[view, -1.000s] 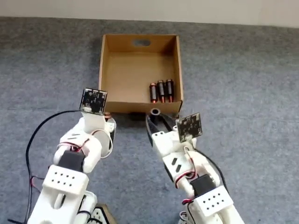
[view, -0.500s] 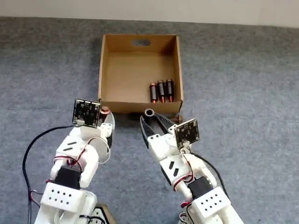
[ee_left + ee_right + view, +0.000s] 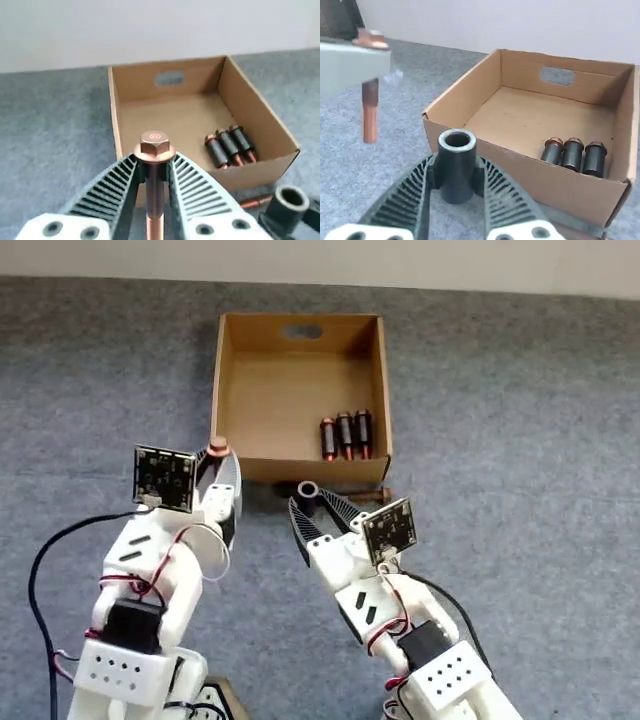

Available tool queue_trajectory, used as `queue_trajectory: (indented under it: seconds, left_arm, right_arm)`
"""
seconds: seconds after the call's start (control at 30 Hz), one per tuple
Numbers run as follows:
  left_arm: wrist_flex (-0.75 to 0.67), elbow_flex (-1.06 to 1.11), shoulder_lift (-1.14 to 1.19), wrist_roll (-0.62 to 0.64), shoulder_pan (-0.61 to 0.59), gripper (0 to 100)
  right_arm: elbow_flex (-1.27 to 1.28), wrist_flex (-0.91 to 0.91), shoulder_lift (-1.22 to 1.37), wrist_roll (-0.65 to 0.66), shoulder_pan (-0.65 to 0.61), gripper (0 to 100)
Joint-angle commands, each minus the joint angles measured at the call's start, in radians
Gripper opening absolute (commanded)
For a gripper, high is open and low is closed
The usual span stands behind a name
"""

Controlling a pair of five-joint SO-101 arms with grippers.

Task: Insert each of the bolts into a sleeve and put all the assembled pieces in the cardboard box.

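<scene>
My left gripper is shut on a copper bolt, held upright with its hex head up, just in front of the cardboard box's near-left corner. My right gripper is shut on a black sleeve, bore facing up, in front of the box's near wall. The bolt hangs beside and above the sleeve, apart from it. Three assembled pieces lie side by side in the box's near-right corner.
Another copper bolt lies on the grey carpet against the box's near wall, right of the sleeve. The box has a handle cutout in its far wall. Open carpet spreads on both sides.
The left gripper has risen with the bolt. The right gripper has shifted left and back from the box with the sleeve.
</scene>
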Motion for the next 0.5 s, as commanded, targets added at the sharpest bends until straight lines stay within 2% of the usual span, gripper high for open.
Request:
queue_trajectory:
  seconds: [0.0, 0.23, 0.47]
  left_arm:
    - [-0.026, -0.099, -0.016, 0.009, 0.039, 1]
    - [-0.049, -0.186, -0.015, 0.009, 0.211, 1]
    - [-0.328, -0.079, -0.013, 0.009, 0.305, 1]
  right_arm:
    - [0.012, -0.022, -0.013, -0.005, -0.005, 0.9]
    - [0.013, -0.022, -0.013, -0.005, 0.001, 0.9]
    - [0.013, -0.022, -0.013, -0.005, 0.001, 0.9]
